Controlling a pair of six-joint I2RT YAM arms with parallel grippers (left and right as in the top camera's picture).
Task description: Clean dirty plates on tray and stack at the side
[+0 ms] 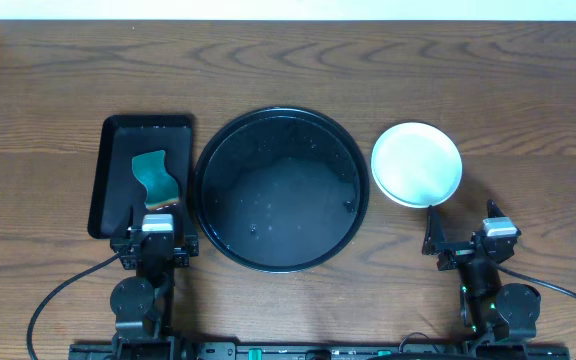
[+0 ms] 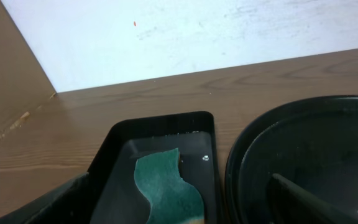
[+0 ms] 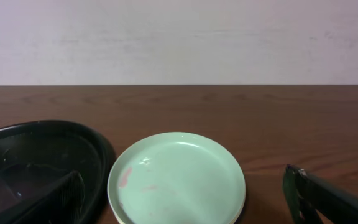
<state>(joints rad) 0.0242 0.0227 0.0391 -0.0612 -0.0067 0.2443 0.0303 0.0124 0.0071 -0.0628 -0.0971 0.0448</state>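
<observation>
The large round black tray [image 1: 280, 190] sits mid-table with no plates on it, only wet specks. The plates [image 1: 416, 163] lie stacked on the table right of it, a pale mint one on top. In the right wrist view the top plate [image 3: 176, 180] shows faint reddish smudges at its left, and the tray [image 3: 36, 149] lies to its left. My right gripper [image 1: 461, 235] [image 3: 182, 211] is open and empty just in front of the stack. My left gripper [image 1: 156, 225] [image 2: 176, 205] is open and empty at the near end of the small rectangular tray.
A small rectangular black tray [image 1: 118, 175] [image 2: 160, 124] left of the round tray [image 2: 303, 143] holds a teal sponge [image 1: 153, 175] [image 2: 163, 186] in a little water. A pale wall runs along the table's far edge.
</observation>
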